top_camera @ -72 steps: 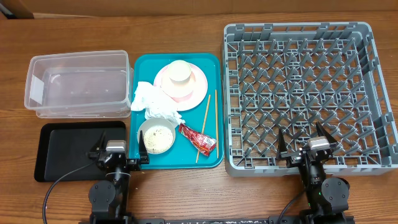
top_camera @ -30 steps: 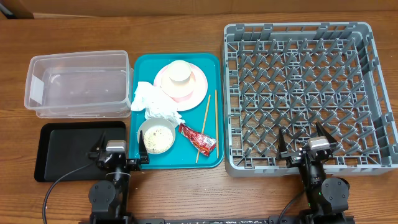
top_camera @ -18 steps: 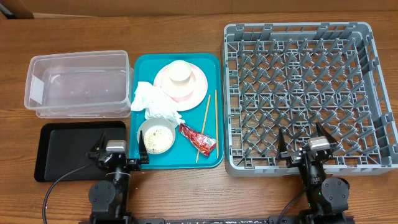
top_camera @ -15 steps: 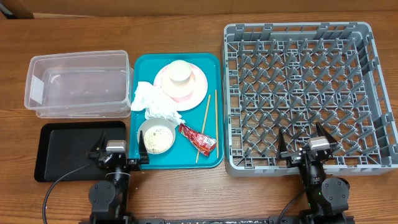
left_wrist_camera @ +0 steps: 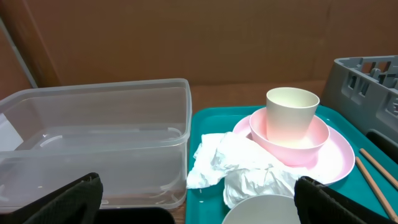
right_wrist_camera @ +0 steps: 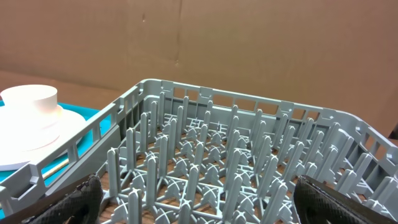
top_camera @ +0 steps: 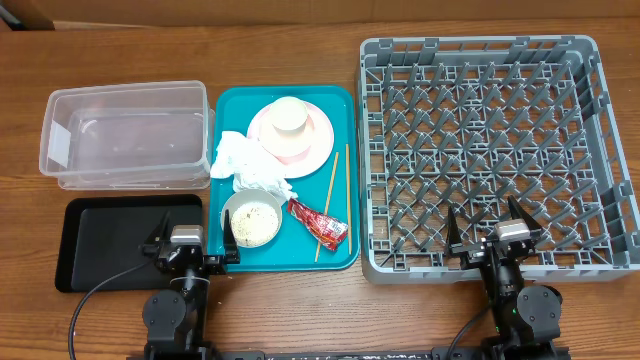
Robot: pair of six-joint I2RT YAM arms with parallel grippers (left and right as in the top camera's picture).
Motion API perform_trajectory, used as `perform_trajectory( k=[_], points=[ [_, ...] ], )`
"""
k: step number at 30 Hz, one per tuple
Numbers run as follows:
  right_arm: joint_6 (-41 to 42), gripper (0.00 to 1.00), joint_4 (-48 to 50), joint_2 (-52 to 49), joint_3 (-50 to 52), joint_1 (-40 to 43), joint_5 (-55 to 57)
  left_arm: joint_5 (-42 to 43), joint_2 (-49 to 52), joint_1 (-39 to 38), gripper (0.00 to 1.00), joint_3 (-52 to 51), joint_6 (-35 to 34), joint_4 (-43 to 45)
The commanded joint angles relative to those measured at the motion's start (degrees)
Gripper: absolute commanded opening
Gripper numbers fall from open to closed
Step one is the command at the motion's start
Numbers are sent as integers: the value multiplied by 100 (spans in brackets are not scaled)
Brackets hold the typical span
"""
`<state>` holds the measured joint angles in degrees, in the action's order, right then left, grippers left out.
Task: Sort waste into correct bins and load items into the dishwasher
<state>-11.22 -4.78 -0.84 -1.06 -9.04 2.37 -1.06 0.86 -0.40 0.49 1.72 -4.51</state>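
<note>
On the teal tray a cream cup stands in a small pink bowl on the pink plate. A crumpled white napkin lies beside it. A white bowl holds rice scraps. A red sauce packet and two wooden chopsticks lie to the right. The clear tub and black tray are on the left, the grey dish rack on the right. My left gripper and right gripper are open and empty at the front edge.
The wooden table runs along the front. A brown cardboard wall stands behind everything. The teal tray sits between the tub and the rack with narrow gaps on both sides.
</note>
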Motion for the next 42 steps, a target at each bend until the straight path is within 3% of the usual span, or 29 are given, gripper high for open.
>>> perform_trajectory(
  k=[1, 42],
  points=[
    [-17, 100, 22, 55, 59, 17, 48, 66, -50, -52, 100, -22, 90, 11],
    [-17, 100, 22, 55, 59, 17, 48, 234, -22, -52, 100, -22, 76, 46]
  ],
)
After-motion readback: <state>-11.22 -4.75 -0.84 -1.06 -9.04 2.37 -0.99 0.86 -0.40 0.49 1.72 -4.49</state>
